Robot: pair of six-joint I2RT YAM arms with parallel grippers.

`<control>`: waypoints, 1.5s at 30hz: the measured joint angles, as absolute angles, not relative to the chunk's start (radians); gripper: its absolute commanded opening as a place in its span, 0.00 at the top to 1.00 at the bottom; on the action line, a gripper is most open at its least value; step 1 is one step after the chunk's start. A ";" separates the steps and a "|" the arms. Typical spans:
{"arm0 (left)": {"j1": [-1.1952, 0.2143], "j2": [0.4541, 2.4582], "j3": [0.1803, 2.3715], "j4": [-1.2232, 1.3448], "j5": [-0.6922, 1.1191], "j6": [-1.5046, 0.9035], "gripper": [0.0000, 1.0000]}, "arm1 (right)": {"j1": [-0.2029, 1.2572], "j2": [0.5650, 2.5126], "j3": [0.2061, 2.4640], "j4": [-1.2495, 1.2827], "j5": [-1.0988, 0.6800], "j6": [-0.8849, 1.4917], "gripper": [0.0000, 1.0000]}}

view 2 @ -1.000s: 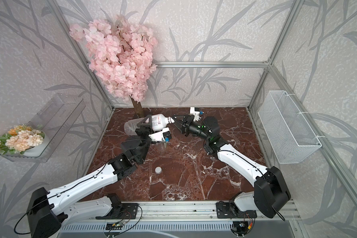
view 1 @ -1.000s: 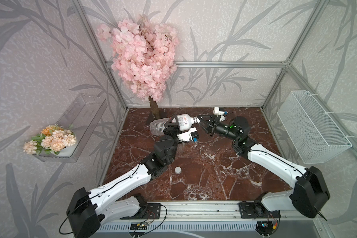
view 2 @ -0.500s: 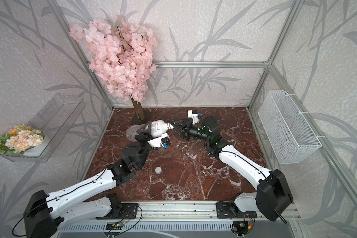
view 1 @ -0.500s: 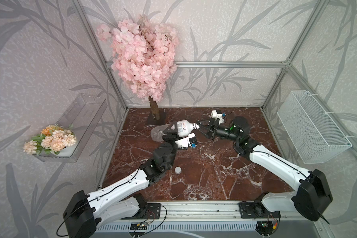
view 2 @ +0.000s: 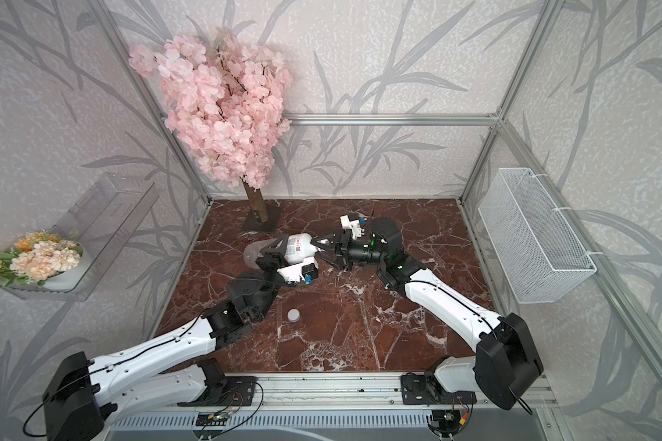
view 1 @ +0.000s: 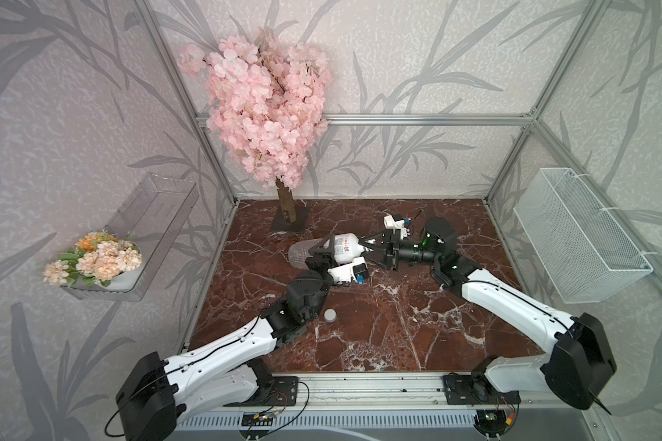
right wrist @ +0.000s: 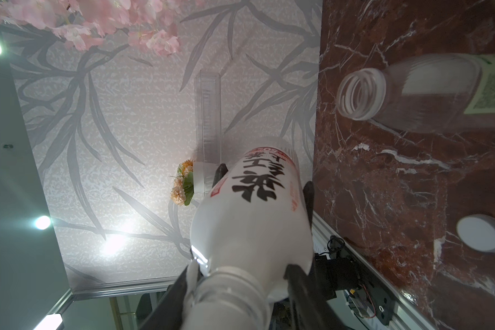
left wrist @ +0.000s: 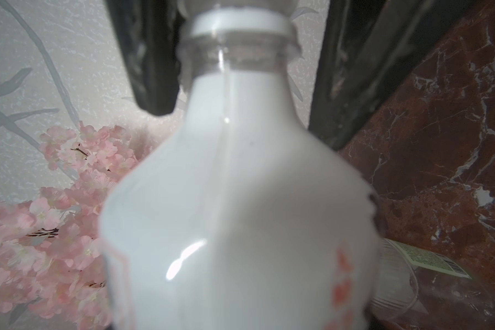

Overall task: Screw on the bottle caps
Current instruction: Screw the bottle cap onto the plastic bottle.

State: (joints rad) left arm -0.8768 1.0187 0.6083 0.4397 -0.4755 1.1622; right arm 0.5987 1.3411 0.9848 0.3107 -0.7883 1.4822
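Above the counter (view 1: 398,324), left jaws clamped on the white-wrapped bottle (view 1: 346,248), held sideways for neck access; right jaws parted, loosely flanking its cap (left wrist: 237,21), gripping nothing.

held bottle (view 1: 344,248): over table (view 1: 398,324) | standing bottle (view 1: 297,256): below it | loose cap (view 1: 330,315): in front

Between the black fingers of the left claw (view 1: 326,251), the wrapped bottle (view 1: 345,248) is white with black characters and red marks. The clear bottle (right wrist: 429,94) has a green label. The loose cap (view 1: 330,315) is whitish-grey. The surface (view 1: 398,336) is red-brown marble with white veins.
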 measured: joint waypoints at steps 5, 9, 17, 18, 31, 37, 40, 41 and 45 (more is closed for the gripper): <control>-0.888 1.008 0.589 0.444 -0.395 1.113 0.36 | 0.546 1.281 0.988 0.213 -0.867 1.417 0.44; -0.899 0.985 0.573 0.444 -0.324 1.075 0.36 | 0.475 1.223 1.057 0.050 -0.919 1.298 0.44; -0.890 0.976 0.576 0.272 -0.206 1.001 0.36 | 0.423 1.188 1.391 -0.441 -0.946 0.803 0.42; -0.886 0.976 0.580 0.249 -0.193 0.991 0.36 | 0.423 1.191 1.439 -0.535 -0.929 0.715 0.42; -0.822 0.984 0.747 0.018 0.054 0.825 0.36 | 0.508 1.040 1.404 -1.100 -0.601 -0.096 0.41; -0.822 1.011 0.813 -0.052 0.176 0.782 0.36 | 0.583 0.963 1.369 -1.063 -0.530 -0.233 0.40; -0.822 1.021 0.813 -0.079 0.205 0.778 0.36 | 0.587 0.942 1.357 -1.016 -0.502 -0.271 0.39; -0.823 1.024 0.813 -0.088 0.213 0.775 0.36 | 0.587 0.942 1.357 -1.004 -0.495 -0.283 0.39; -0.824 1.025 0.813 -0.105 0.232 0.770 0.36 | 0.588 0.964 1.357 -0.968 -0.488 -0.323 0.37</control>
State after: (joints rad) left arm -0.8238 1.0248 0.8131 -0.1047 0.2317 0.7700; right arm 0.5877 0.9638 1.3571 -0.9680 -0.4885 -0.3225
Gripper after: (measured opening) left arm 0.695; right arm 0.631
